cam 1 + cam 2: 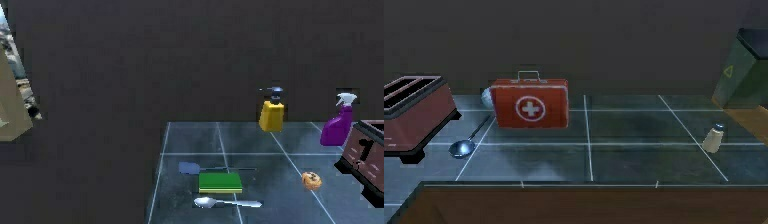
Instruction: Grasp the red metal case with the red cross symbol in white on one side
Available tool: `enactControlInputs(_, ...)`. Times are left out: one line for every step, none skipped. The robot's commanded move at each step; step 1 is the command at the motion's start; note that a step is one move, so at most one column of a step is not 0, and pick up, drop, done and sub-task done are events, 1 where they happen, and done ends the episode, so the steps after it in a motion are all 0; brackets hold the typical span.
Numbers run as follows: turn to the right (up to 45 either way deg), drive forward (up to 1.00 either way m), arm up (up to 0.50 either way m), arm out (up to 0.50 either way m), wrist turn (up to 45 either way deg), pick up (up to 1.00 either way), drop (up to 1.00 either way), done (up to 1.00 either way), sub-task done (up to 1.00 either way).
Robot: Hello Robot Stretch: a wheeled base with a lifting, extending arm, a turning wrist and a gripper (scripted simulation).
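The red case (pixel 530 104) stands on the counter (pixel 634 150), left of centre in my arm side view, long axis crosswise — end effector's state I cannot tell.

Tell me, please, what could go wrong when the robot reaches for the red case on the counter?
1. The red case stands upright on its narrow edge; a nudge might tip it over.
2. In the arm side view a spoon lies close at its left, the toaster just beyond; a reach from that side could knock either.
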Motion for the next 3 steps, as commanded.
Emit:
enactControlInputs(0.0,0.0,0.5,0.0,0.0,0.0,0.0,0.0,0.0)
enactControlInputs(0.0,0.0,0.38,0.0,0.0,0.0,0.0,0.0,0.0)
enactControlInputs(0.0,0.0,0.0,0.4,0.0,0.0,0.0,0.0,0.0)
